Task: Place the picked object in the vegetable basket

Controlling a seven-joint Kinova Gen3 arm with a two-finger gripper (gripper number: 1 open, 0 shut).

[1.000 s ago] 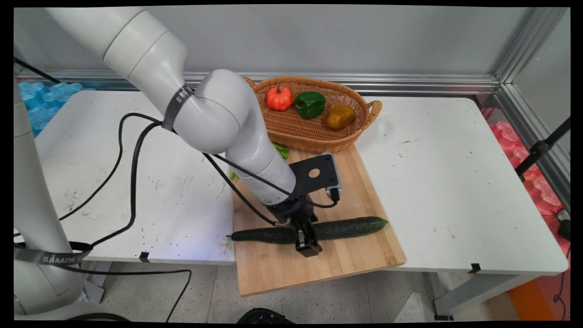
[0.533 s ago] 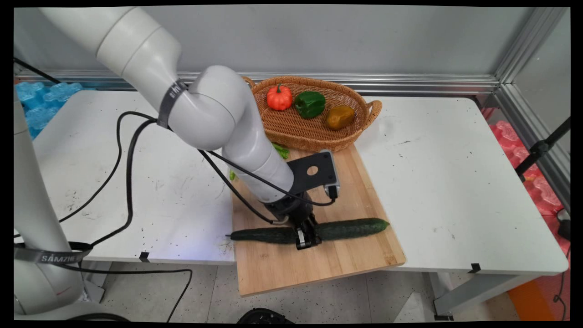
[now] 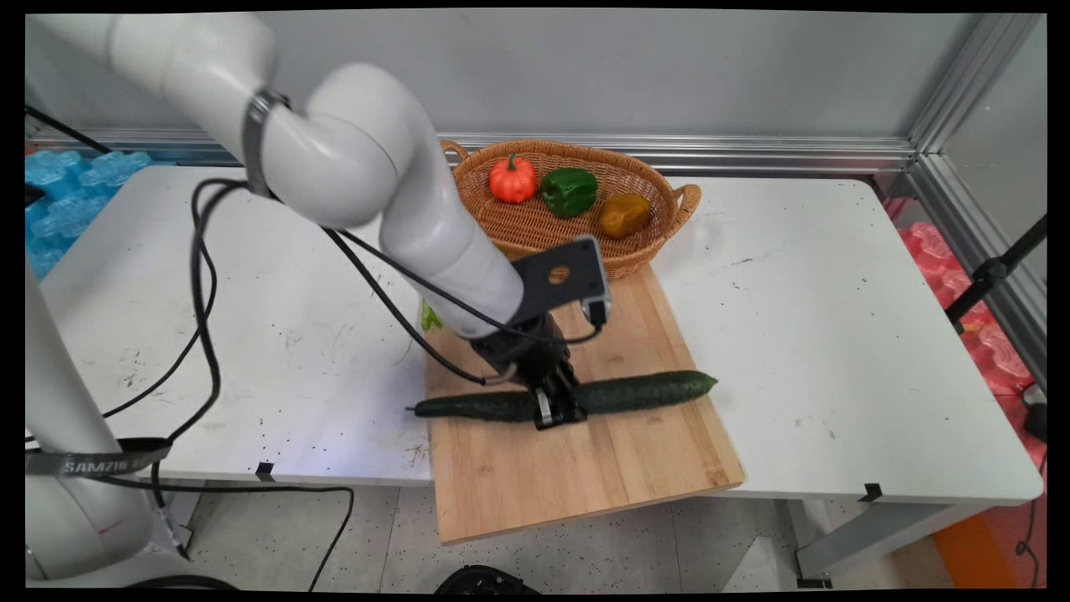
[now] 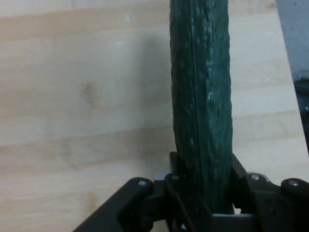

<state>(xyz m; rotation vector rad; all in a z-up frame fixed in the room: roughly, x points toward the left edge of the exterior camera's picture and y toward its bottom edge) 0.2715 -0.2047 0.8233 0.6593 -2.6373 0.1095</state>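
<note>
The gripper (image 3: 558, 410) pinched the cucumber (image 3: 644, 391) at its middle — lifted clear of the cutting board (image 3: 635, 468), judging by its shadow — short of the basket (image 3: 535, 230).

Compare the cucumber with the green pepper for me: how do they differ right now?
The cucumber is long, slim and dark green; the green pepper is short, blocky and brighter green. The cucumber is clamped at its middle in the hand over the wooden cutting board; the pepper sits untouched in the wicker basket, between a small orange pumpkin and a brownish pepper. Both are green vegetables.
</note>
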